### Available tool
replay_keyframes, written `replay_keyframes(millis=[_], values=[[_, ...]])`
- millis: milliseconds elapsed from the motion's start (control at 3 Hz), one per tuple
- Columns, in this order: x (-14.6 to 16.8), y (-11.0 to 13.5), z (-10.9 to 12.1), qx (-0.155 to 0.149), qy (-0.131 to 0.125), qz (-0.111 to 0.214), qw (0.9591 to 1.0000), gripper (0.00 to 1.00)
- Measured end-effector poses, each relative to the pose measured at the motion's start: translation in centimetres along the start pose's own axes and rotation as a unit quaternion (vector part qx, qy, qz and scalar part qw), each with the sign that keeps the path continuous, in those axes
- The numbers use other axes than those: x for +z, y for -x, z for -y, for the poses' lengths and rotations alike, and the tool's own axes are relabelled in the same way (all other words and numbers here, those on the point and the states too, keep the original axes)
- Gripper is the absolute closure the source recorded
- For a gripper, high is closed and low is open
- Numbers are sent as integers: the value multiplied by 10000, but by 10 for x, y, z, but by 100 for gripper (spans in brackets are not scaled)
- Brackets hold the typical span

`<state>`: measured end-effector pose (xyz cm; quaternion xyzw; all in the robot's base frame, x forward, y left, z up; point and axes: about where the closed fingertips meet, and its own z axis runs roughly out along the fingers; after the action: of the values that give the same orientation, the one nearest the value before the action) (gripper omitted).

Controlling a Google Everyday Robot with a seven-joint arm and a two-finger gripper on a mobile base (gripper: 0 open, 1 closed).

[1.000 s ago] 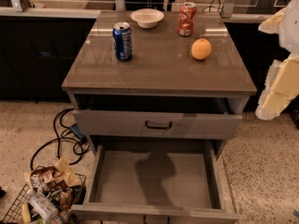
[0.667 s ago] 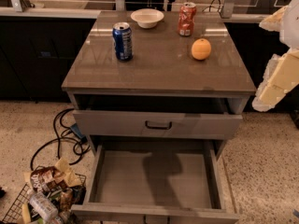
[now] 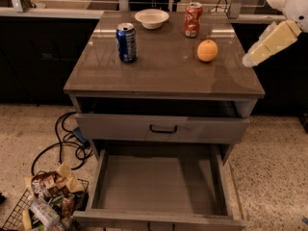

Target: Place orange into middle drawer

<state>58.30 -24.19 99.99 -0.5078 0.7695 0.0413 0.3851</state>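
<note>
Your hand (image 3: 267, 45) hangs just off the right edge of the worktop (image 3: 159, 73), near the orange (image 3: 207, 50) but apart from it; can't tell if it's open, shut or holding anything. Orange sits on the worktop's right side, in front of the red can (image 3: 192, 19); middle drawer (image 3: 159, 184) stands pulled open below.

Legible text — none. Print on the blue soda can (image 3: 126, 42) and the red-orange soda can (image 3: 192, 19) cannot be read, nor that on the wrappers (image 3: 48, 184) in the wire basket (image 3: 14, 214). The gripper (image 3: 250, 59) — past the cabinet top (image 3: 163, 66)'s right edge, right of the orange (image 3: 207, 50) — bears no readable marking.
</note>
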Motion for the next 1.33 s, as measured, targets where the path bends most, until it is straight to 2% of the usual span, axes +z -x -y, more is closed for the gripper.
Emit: replay_keyframes(millis=[333, 667, 1000, 1333], values=[[41, 4, 42, 468, -74, 823, 9955, 0], [80, 3, 67, 899, -118, 1419, 9857, 0], [92, 0, 72, 1008, -121, 1529, 9830, 0], [93, 0, 72, 1008, -120, 1529, 9830, 0]])
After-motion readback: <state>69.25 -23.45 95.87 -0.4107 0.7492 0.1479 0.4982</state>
